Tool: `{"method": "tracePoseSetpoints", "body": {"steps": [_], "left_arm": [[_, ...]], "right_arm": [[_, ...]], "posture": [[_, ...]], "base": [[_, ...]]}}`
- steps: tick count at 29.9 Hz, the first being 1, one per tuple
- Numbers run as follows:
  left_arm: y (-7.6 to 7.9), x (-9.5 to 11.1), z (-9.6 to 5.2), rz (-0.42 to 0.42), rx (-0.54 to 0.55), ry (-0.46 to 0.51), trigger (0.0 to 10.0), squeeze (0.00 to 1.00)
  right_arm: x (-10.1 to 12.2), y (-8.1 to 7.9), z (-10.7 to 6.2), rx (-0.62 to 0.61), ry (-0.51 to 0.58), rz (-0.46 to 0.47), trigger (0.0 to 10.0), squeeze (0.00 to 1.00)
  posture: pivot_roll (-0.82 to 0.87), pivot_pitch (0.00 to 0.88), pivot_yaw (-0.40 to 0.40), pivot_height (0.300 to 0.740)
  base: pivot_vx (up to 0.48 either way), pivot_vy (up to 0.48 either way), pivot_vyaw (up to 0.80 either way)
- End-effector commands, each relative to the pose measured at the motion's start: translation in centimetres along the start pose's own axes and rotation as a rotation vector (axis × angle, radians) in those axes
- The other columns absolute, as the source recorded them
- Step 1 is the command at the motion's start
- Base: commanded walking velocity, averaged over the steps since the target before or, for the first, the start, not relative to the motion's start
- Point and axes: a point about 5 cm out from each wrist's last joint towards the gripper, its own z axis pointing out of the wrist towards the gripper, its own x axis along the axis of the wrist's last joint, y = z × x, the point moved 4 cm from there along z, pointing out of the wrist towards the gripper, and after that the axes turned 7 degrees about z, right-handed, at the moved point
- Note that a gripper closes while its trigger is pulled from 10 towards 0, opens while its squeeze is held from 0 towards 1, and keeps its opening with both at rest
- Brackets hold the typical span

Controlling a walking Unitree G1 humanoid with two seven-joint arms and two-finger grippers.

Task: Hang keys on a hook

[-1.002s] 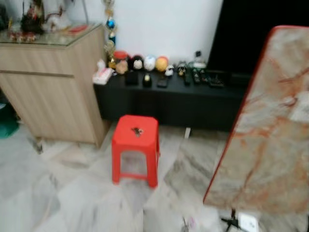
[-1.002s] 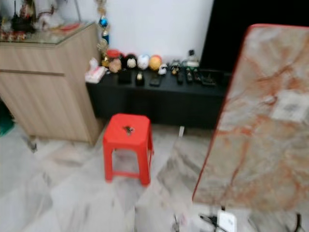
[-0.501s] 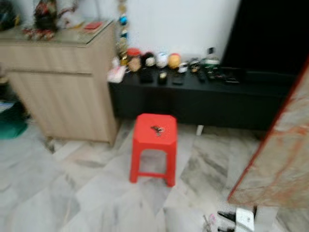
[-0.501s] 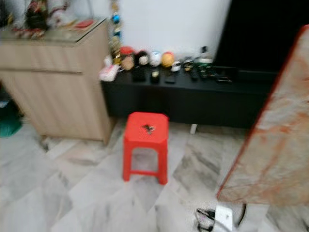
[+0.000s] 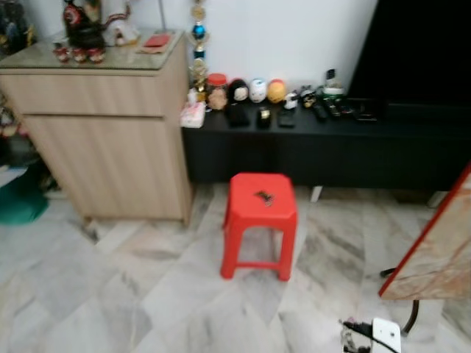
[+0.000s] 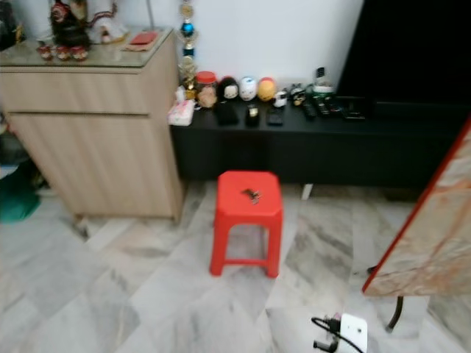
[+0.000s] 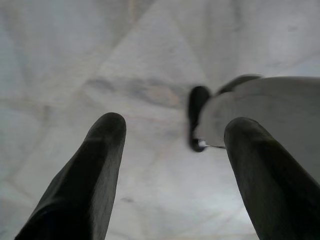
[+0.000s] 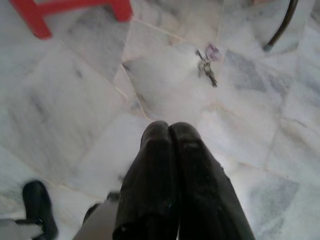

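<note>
Blur softens the small dark keys (image 6: 252, 195) lying on the red stool (image 6: 247, 220). Nearer, the left gripper (image 7: 172, 150) hangs spread wide and empty over the marble floor (image 7: 75, 60); the right gripper (image 8: 170, 131) is pressed closed, holding nothing. Beyond stands a black surface (image 5: 331, 136).

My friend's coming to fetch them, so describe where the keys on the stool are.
Find the long black cabinet along the white wall; a red plastic stool stands on the marble floor before it. The keys are the small dark bunch lying on its seat, the one thing there.
</note>
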Motion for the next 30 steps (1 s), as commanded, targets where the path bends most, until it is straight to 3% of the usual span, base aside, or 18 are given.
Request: {"method": "tracePoseSetpoints", "body": {"steps": [1, 13, 30], "left_arm": [[0.9, 0.4, 0.2, 0.000, -0.019, 0.003, 10.0, 0.00], [0.7, 0.5, 0.2, -0.016, -0.010, 0.010, 10.0, 0.00], [0.5, 0.6, 0.2, -0.008, -0.014, 0.010, 10.0, 0.00]], "right_arm": [[0.4, 1.4, -0.1, -0.029, 0.008, 0.001, 10.0, 0.00], [0.1, 0.7, -0.1, -0.012, -0.001, -0.026, 10.0, 0.00], [-0.1, -0.2, 0.0, 0.020, 0.004, -0.060, 10.0, 0.00]], "posture": [[0.06, 0.000, -0.073, 0.740], [0.07, 0.000, -0.080, 0.740], [0.06, 0.000, -0.062, 0.740]], "base": [[0.000, 0.000, 0.00], [0.000, 0.000, 0.00], [0.291, 0.000, 0.00]]}}
